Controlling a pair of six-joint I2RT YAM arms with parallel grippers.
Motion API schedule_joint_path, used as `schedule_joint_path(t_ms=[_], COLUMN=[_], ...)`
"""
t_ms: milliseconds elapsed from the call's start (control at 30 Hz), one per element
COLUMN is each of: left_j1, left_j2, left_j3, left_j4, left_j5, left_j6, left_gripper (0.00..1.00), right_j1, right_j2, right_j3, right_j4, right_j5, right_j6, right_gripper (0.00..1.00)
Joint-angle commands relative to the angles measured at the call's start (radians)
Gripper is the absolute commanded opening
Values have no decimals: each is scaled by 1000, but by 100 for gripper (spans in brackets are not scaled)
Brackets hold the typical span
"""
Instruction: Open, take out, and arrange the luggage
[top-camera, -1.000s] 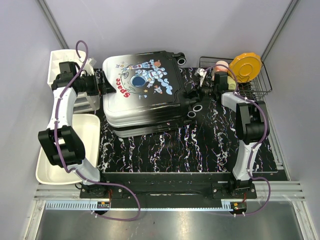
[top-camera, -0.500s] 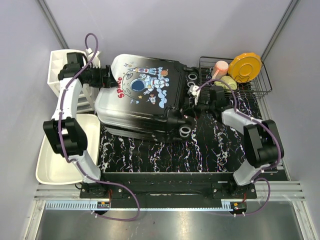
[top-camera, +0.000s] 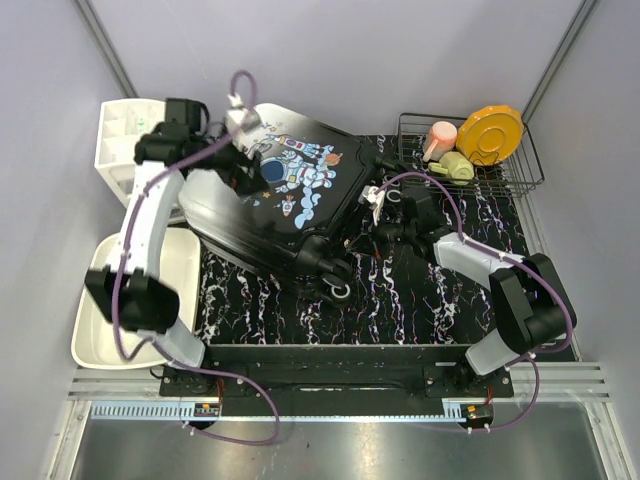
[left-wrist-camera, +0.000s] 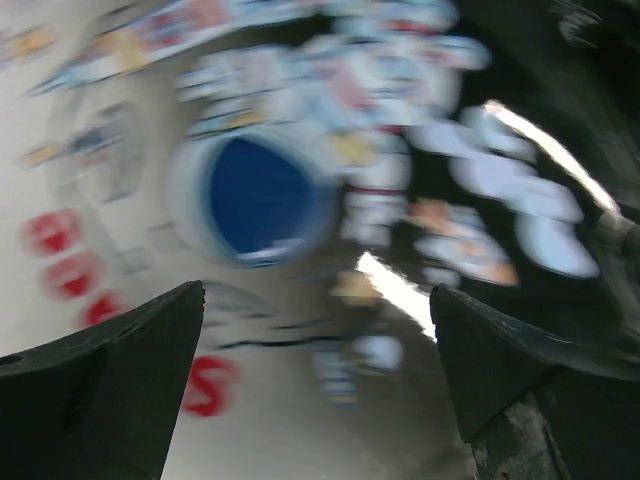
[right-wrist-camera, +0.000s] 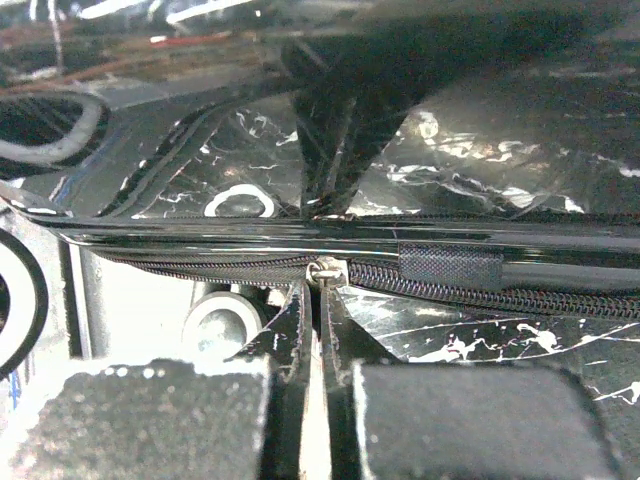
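Right fingers (right-wrist-camera: 292, 330) pinch zipper (right-wrist-camera: 322, 270), glossy luggage (top-camera: 290, 190)

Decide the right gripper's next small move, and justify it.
Probably draw the zipper pull along its track. The right gripper appears shut on it at the luggage seam, and the open left gripper faces the printed shell.

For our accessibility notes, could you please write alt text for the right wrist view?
The right gripper, shut, has its tips right at the zipper slider on the edge of the luggage. The zipper runs across the frame under the glossy black shell rim, with a wheel to the lower left.
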Motion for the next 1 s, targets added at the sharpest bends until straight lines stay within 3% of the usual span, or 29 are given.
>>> schedule_joint_path(t_ms=[0,67,200,400,600,767,900,967], left_j1=[-210,-301,-592,-837,-932,-941,-941,-940], left_j2=[-250,-319,-366,-315,-209,-148,-151,-168], left_j3=[-134,-211,-293,-356,-320,-355,-428,-474], left_j4=[-191,-214,-215,-145,-84,-13,-8,-11], left_j5=[165,131,-31,-229,-335,-393,-436,-438], left_j6=[373,461,561,619,618,596,630,647], left_gripper=[99,99,99,99,99,98,89,77], right_j1=[50,50,50,50,51,51,35,24], right_j2=[3,2,-12,-6,-6,-18,-18,-20], right_j3=[50,44,30,32,33,35,39,42], right_j4=[178,186,189,192,192,175,163,149], right_j5=[-15,3,14,40,57,92,98,100], right_j6=[112,131,154,184,186,166,148,134], right_gripper=[0,0,0,0,0,0,0,0])
